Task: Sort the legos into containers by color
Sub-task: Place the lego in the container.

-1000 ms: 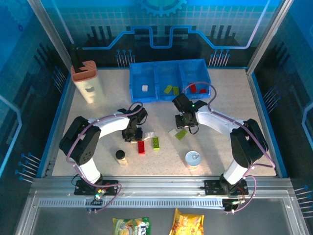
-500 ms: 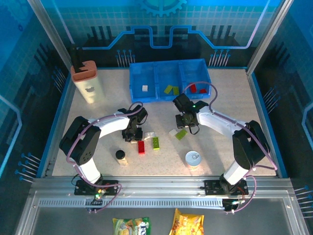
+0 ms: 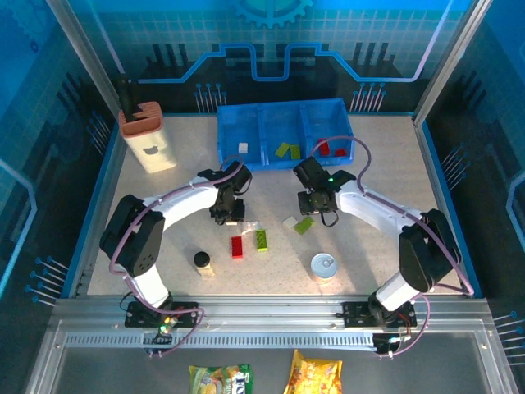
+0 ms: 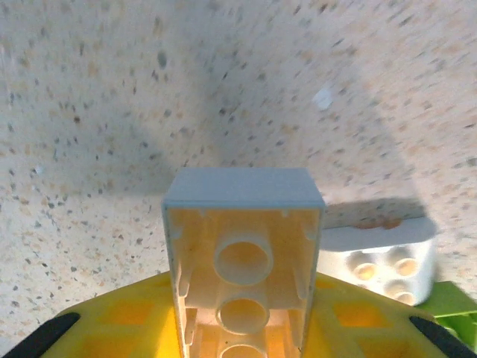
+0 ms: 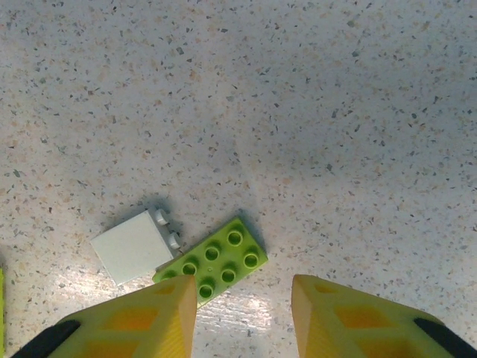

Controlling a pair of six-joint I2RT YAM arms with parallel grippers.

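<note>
Left gripper [image 3: 227, 207] has lifted toward the blue bin [image 3: 233, 130], pinching a white brick [image 4: 243, 261]; right gripper [image 5: 242, 317] hangs partly open above a green brick [image 5: 212, 262]; the white brick sticks out far, so it might slip.

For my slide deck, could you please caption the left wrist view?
Left gripper holding a white brick, underside showing, above the table, another white brick nearby.

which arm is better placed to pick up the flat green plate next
Right. The right gripper hangs open close above the flat green plate, which lies beside a white tile. The left gripper is shut on a white brick, so it is occupied.
</note>
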